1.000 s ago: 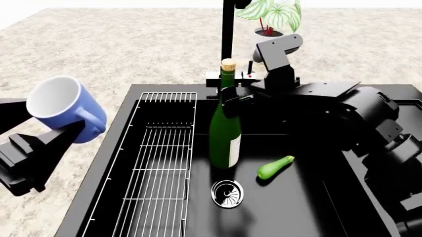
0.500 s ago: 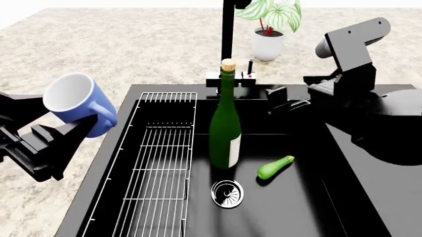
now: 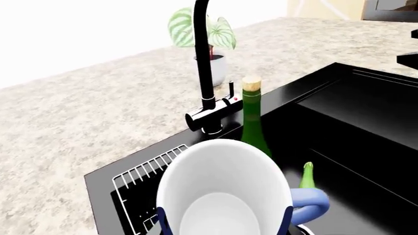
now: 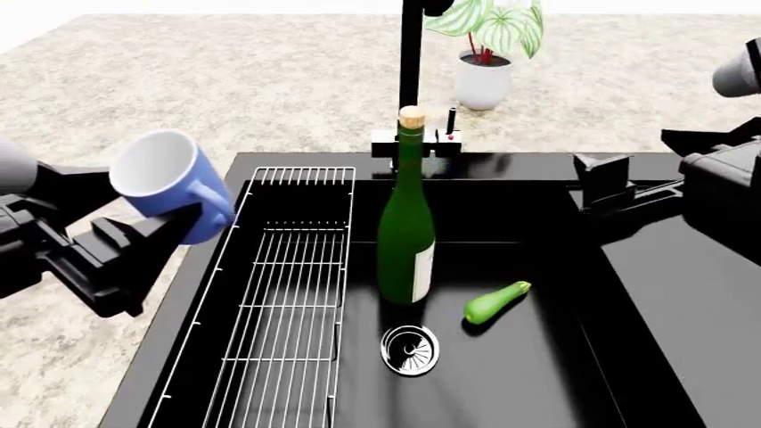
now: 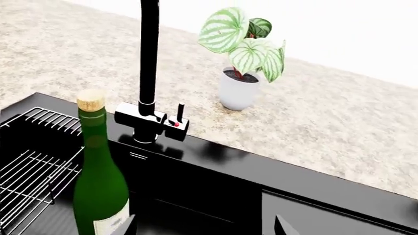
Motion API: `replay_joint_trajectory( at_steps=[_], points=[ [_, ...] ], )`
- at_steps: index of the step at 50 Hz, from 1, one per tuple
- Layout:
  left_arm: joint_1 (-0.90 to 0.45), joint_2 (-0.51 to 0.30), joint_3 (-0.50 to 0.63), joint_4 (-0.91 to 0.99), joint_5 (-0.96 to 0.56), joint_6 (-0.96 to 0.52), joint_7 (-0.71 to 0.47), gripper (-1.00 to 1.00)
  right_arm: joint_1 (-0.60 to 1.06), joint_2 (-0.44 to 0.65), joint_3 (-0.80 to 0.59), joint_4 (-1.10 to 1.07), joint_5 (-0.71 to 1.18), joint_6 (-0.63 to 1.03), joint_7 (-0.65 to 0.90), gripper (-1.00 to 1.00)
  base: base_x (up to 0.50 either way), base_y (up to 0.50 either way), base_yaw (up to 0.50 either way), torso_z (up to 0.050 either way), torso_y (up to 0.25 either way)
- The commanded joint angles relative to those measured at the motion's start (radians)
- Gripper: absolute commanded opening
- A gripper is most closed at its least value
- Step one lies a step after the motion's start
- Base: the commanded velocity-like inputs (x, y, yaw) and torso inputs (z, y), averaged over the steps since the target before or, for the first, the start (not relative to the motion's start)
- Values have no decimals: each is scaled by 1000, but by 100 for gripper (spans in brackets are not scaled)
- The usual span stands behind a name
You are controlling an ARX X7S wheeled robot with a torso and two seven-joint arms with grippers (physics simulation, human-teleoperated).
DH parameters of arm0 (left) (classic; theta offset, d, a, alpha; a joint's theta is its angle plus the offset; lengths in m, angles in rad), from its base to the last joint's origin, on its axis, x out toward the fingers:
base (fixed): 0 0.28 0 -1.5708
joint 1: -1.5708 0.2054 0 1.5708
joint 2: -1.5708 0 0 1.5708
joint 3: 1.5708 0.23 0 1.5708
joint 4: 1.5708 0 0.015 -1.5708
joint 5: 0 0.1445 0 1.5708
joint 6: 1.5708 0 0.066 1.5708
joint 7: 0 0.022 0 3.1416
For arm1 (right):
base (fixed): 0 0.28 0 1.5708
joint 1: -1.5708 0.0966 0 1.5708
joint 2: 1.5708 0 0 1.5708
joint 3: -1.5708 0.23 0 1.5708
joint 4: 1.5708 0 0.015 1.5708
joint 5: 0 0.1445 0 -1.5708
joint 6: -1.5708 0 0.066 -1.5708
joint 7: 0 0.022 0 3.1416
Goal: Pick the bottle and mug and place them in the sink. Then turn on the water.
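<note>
A speckled stone countertop [image 4: 238,80] runs all round the sink [image 4: 666,294], its matte black basin sunk deep below the pale granite. The bottle [image 4: 407,223] already stands upright on the basin floor, just behind the round steel drain [image 4: 409,349], so that half of the job looks done. Its dark green glass is glossy, topped by a tan cork, with a white label low on the body. A small zucchini [image 4: 496,302] lies beside it.

The left gripper [image 4: 155,234] holds the mug [image 4: 173,185] off the counter at the sink's left edge, closed on its lower wall near the handle, the mouth tipped up and away. I judge it is carried that way to clear the rim before going down over the white wire rack [image 4: 280,294]. The mug is smooth blue outside, white inside, with one loop handle.

The right gripper [image 4: 609,183] hangs over the basin's right rim, fingers apart, holding nothing. The tall black faucet [image 4: 412,62] runs dry.
</note>
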Motion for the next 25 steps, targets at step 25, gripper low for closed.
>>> replay_joint_trajectory(
  at_steps=[25],
  points=[
    [-69, 26, 59, 7, -52, -7, 0, -100, 36, 114, 46, 66, -33, 14, 31, 100, 0, 0, 0, 0, 0]
  ],
)
